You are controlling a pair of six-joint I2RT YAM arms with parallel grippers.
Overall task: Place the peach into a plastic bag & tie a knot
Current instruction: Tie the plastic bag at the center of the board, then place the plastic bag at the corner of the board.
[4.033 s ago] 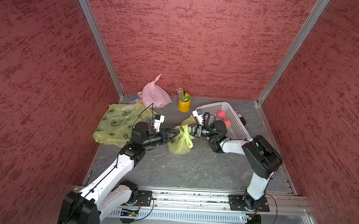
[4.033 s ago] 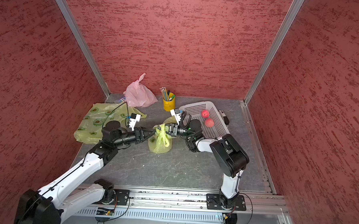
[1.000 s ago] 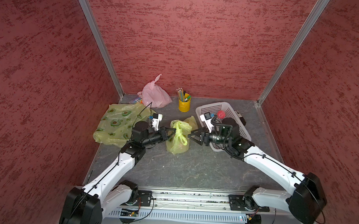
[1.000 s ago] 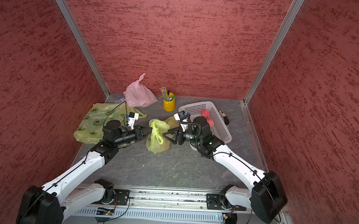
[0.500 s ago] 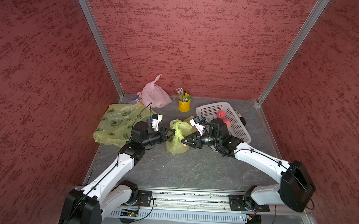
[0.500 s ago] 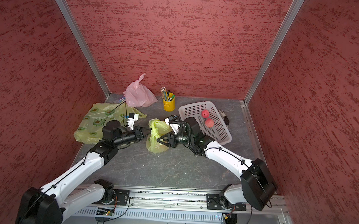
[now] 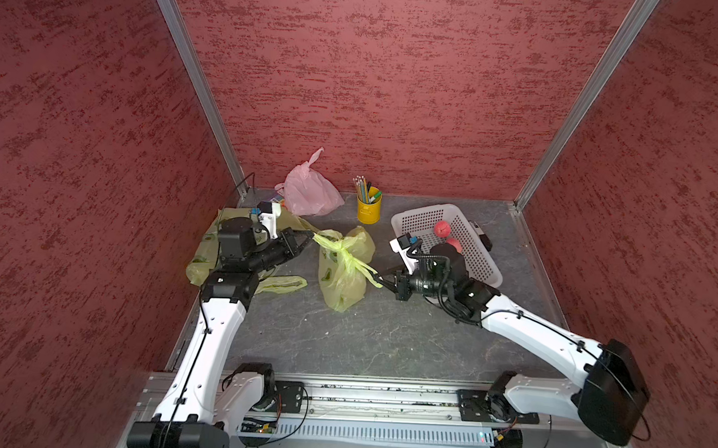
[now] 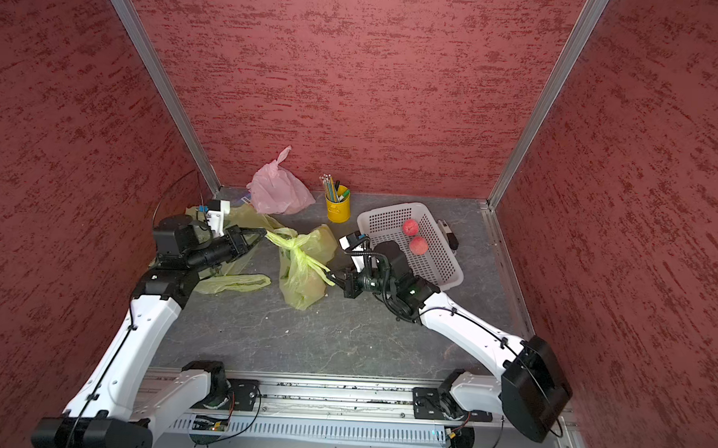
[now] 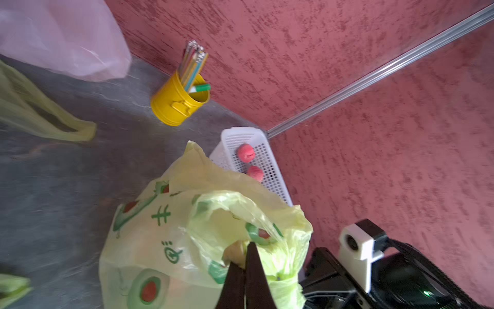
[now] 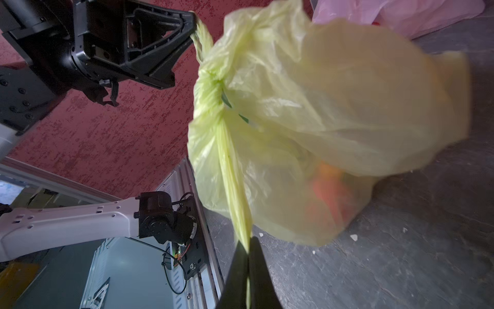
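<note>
While two peaches (image 8: 410, 227) lie in basket (image 8: 386, 223), another peach (image 10: 331, 192) inside yellow bag (image 8: 300, 281).

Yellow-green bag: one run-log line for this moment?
bag: in the air, peach inside | knot: started | left fingers: shut on bag | right fingers: shut on bag

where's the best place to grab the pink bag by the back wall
Take the pink bag by the thin twisted tail sticking up from its top, coming down from above and pinching across it. The body below is wide, puffy and slack, so it would probably slip or crumple.
</note>
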